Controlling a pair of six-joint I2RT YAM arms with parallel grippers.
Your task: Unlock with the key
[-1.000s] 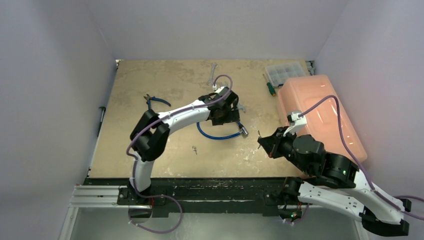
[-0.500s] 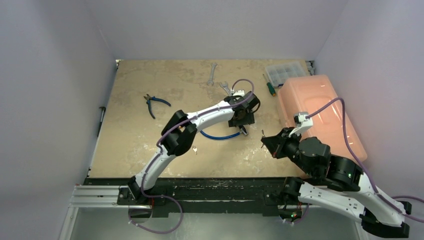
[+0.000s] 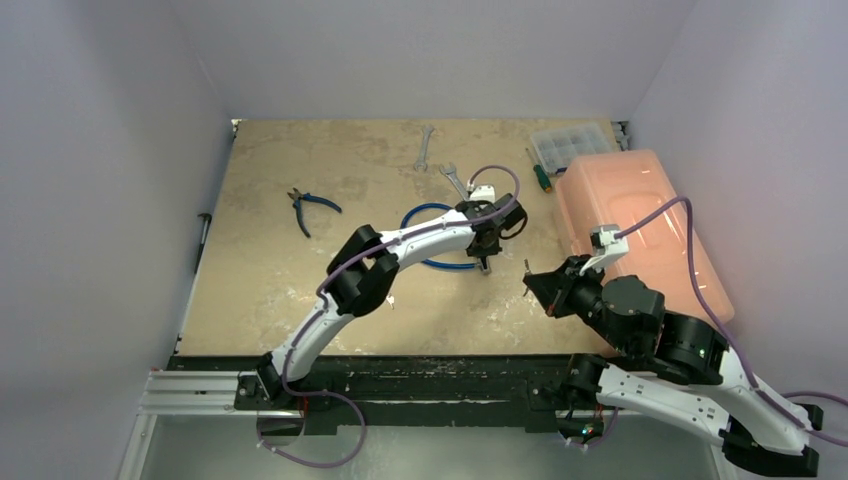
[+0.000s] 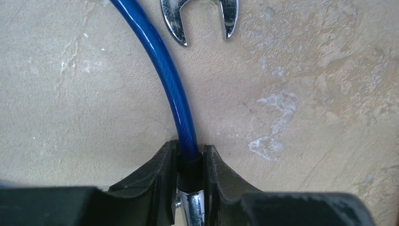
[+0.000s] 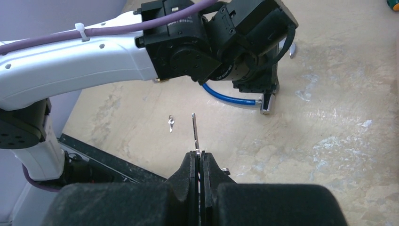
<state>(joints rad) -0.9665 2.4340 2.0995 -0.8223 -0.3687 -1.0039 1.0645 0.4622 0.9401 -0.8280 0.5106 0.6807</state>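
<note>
The left claw (image 4: 190,147), spread wide a second ago farther left over the surface (image 3: 300,270), has swung right and now pinches the black collar of the blue cable lock (image 4: 164,70), just below a wrench (image 4: 170,16). To its right, the right claw (image 5: 199,155) stays pressed together on the key (image 5: 194,132), which points upward clear of the surface near the lock's chrome end. The lock looks steadied for insertion.

The cable (image 3: 412,213) is laid mid-table (image 3: 260,280), with the pliers (image 3: 310,207) to its left and two wrenches (image 3: 425,148) behind it. At the right, the compartment box (image 3: 570,145) is set behind the large container (image 3: 640,230), and the key (image 5: 194,129) is held between container and cable.
</note>
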